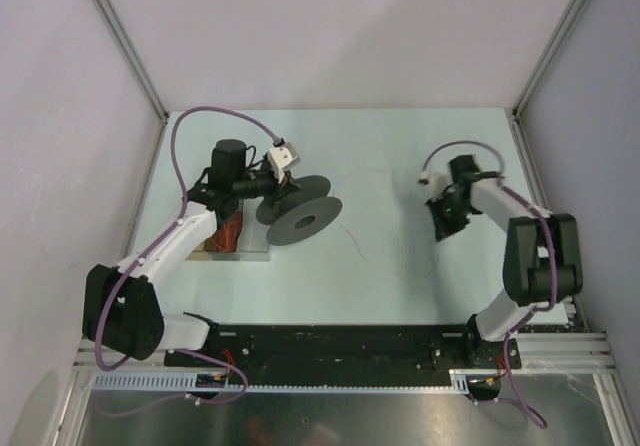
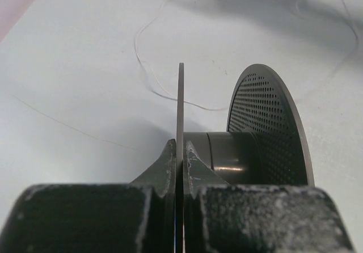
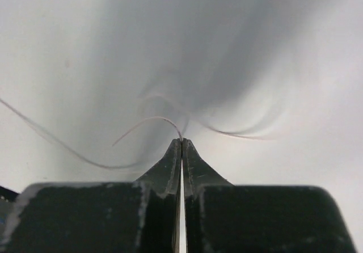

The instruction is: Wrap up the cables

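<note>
Closest in, my left gripper [image 2: 181, 149] is clamped flat on the near flange [image 2: 180, 102] of the spool [image 1: 300, 214], a thin, rigid dark disc seen edge-on. I judge that grip is there to keep the spool upright and steady enough to take the winding. Just behind that flange sits the smooth grey hub [image 2: 227, 155], bare of wire as far as I can see, then the far flange [image 2: 266, 122], pricked all over with fine holes. Beyond the spool the cables [image 2: 136, 43] lie in loose, hair-thin white loops on the pale matte table [image 2: 68, 66]. Well to the spool's right, my right gripper [image 3: 181, 142] is pinched tight on one strand, probably to lead it across.
</note>
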`<state>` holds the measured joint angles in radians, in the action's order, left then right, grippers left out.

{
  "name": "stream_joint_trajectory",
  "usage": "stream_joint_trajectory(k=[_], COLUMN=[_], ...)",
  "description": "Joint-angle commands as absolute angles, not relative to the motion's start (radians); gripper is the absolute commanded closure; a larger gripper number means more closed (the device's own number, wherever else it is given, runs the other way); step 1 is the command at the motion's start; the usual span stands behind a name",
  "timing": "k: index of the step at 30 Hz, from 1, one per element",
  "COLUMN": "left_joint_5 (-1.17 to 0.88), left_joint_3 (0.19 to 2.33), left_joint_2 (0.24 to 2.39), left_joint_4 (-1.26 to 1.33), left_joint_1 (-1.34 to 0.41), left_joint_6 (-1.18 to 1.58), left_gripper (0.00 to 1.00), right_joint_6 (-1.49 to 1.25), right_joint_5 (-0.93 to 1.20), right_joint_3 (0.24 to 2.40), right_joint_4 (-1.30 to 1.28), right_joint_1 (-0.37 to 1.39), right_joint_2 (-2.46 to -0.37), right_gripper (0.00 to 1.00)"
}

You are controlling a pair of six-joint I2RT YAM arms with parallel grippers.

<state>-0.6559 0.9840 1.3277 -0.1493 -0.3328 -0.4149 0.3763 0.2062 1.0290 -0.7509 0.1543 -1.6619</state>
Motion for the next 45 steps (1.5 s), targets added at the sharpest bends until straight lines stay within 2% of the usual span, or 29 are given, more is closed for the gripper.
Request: stream_joint_trajectory(k=[1,6,12,13,16,19,24,35,45], left_joint_5=[-0.680,-0.697,-0.718,-0.720,-0.729,-0.775,-0.838,-0.958,-0.956], left_joint_3=[0.980,0.994,0.997,0.997,1.008,1.052,1.199,1.439,1.368], left_joint_2=[1.314,1.355,1.376,1.375,1.364,1.332,1.311,1.453,1.466], left_joint_4=[-0.099,-0.104,-0.105,-0.106,-0.115,-0.119,-0.121,-0.120,-0.120], left_joint_1=[-0.338,-0.389,-0.425,-0.426,-0.421,-0.398,-0.382,-0.432,-0.483], left_joint_6=[-0.463,-0.475,-0.481,-0.482,-0.471,-0.417,-0.295,0.127,0.107], left_gripper=[1.00,1.00,0.97,0.94,0.73,0.58,0.48,0.40,0.45], right_joint_6=[0.527,0.536,0.612,0.626,0.667,0.709,0.807,0.932,0.962], right_joint_5=[0.400,0.596,0.684,0.685,0.673,0.654,0.639,0.540,0.462], right_joint_3=[1.170,1.257,1.261,1.261,1.261,1.260,1.259,1.246,1.234], right_joint_4=[-0.634,-0.454,-0.353,-0.344,-0.325,-0.312,-0.302,-0.240,-0.213], right_joint_1=[-0.048,-0.125,-0.006,0.025,0.114,0.196,0.303,0.530,0.625], right_joint_2=[-1.494,-1.354,-1.246,-1.236,-1.214,-1.200,-1.198,-1.265,-1.285], right_gripper=[1.00,1.00,1.00,1.00,1.00,1.00,1.00,1.00,1.00])
